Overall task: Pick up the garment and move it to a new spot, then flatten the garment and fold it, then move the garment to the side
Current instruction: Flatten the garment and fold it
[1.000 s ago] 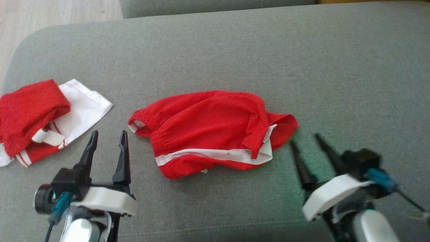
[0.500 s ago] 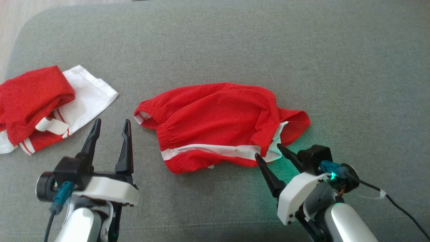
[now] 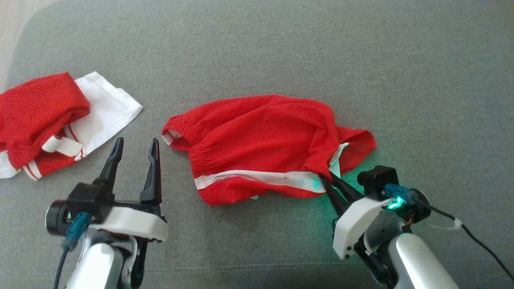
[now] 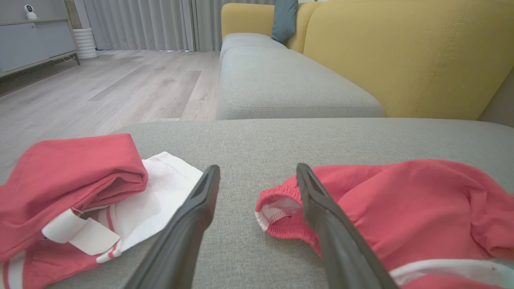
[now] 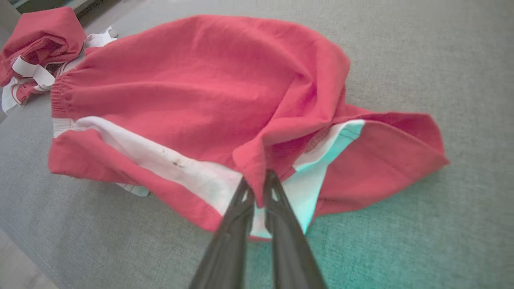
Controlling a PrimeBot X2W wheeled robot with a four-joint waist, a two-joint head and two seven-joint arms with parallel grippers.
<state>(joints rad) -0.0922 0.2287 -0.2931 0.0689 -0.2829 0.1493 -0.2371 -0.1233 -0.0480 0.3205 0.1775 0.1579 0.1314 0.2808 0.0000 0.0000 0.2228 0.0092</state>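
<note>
The garment (image 3: 261,136), red shorts with a white side stripe, lies crumpled at the middle of the grey cushion (image 3: 281,48). At its lower right edge my right gripper (image 3: 327,180) is shut on a fold of red fabric. In the right wrist view the two fingers of the right gripper (image 5: 257,182) pinch that red flap of the garment (image 5: 200,80) just above the white stripe. My left gripper (image 3: 136,141) stands open, left of the elastic waistband and apart from it. The left wrist view has the left gripper (image 4: 257,172) with nothing between its fingers and the garment (image 4: 401,200) to the right.
A second pile of red and white clothing (image 3: 44,116) lies at the cushion's left edge, close to my left gripper. Wooden floor (image 4: 100,80) lies beyond that edge. A yellow backrest (image 4: 401,52) rises behind the cushions. A black cable (image 3: 478,241) trails from my right wrist.
My right gripper moved left to the garment's lower right edge and closed on a red fold. The head camera tilted down. My left gripper kept its place and stayed open.
</note>
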